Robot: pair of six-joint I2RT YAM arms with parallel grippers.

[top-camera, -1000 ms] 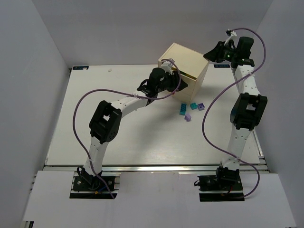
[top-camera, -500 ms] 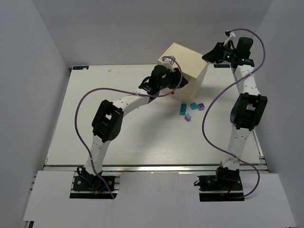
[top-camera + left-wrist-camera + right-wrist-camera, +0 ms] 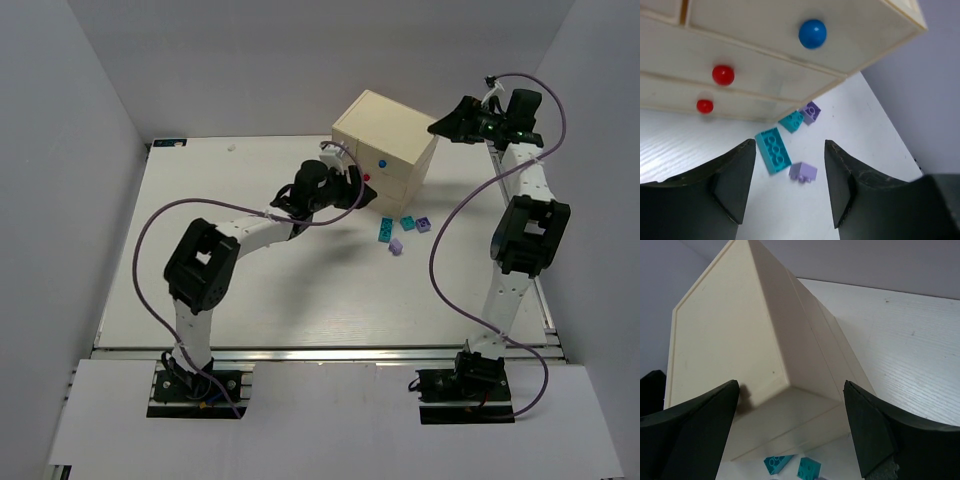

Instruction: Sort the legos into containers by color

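Observation:
The cream chest (image 3: 388,128) stands at the back with its drawers shut; a blue knob (image 3: 812,33) and a red knob (image 3: 723,74) show on its front. Four legos lie on the table in front of it: a long teal brick (image 3: 773,150), a small teal one (image 3: 791,121) and two lilac ones (image 3: 810,111) (image 3: 803,171). My left gripper (image 3: 350,192) hovers open just in front of the chest, empty, looking toward the bricks. Over the chest's back right corner my right gripper (image 3: 441,125) is open wide and holds nothing; the chest's top (image 3: 725,340) fills its view.
Grey walls enclose the white table (image 3: 250,290) on three sides. The right arm's column (image 3: 520,235) rises near the table's right edge, beside the bricks. A small white speck (image 3: 231,148) lies at the back left.
My left gripper has drawn back from the chest's front, uncovering the knobs, and its jaws have widened. My right gripper has opened wide and shifted slightly right.

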